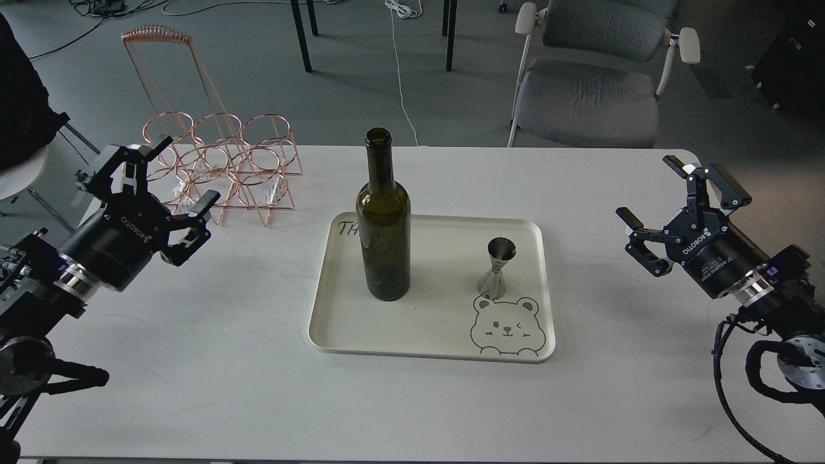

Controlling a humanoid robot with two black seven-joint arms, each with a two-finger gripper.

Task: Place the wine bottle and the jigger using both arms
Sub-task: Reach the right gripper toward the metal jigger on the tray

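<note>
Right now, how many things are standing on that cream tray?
2. The wine bottle stands upright on the tray, left of centre; the jigger stands near the right edge, above the bear drawing. Nothing looks hidden.

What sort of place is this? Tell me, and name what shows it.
Probably an office or lab workspace: a white table, a grey chair behind it, and loose cables on the grey floor.

Grey floor (361, 84), grey chair (590, 71), white cable (399, 71) beyond white table (193, 361)
</note>
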